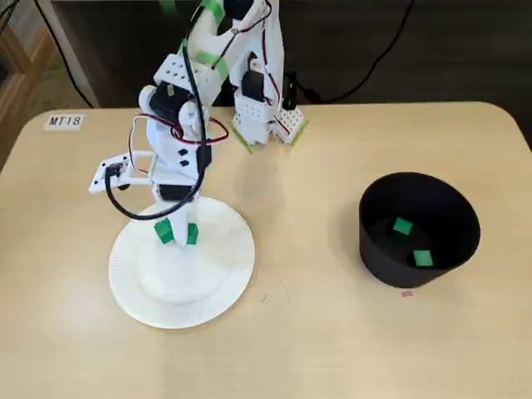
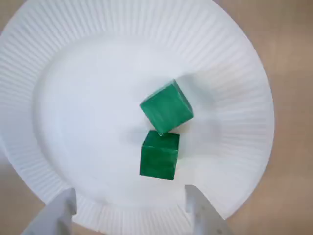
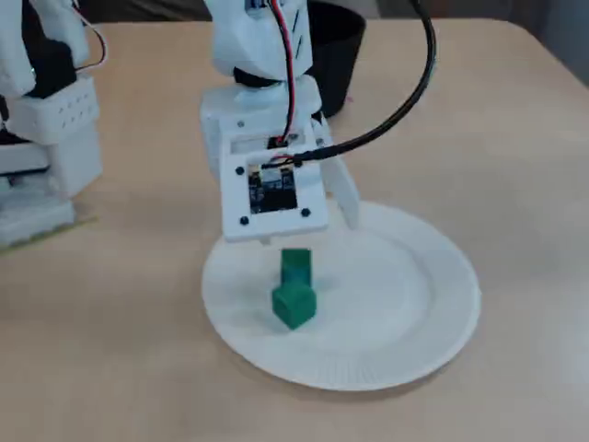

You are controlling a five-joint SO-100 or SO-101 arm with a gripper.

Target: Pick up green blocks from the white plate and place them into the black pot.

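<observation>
The tan table (image 1: 332, 349) holds a white ribbed plate (image 2: 58, 58) and, well apart to its right in a fixed view, a black pot (image 1: 378, 258) with two green blocks (image 1: 402, 225) lying inside. The gripper (image 2: 131, 198) hangs open and empty above the plate. Two glossy green cubes (image 2: 167, 107) touch each other near the plate's middle, with bare plate all around them.

A pale wooden table (image 1: 332, 349) with rounded corners fills a fixed view; a small white label reading "MT18" (image 1: 64, 121) sits at its far left corner; a tiny pink scrap (image 1: 406, 293) lies toward the right; a black cable (image 1: 391, 51) trails across the dark floor beyond.
</observation>
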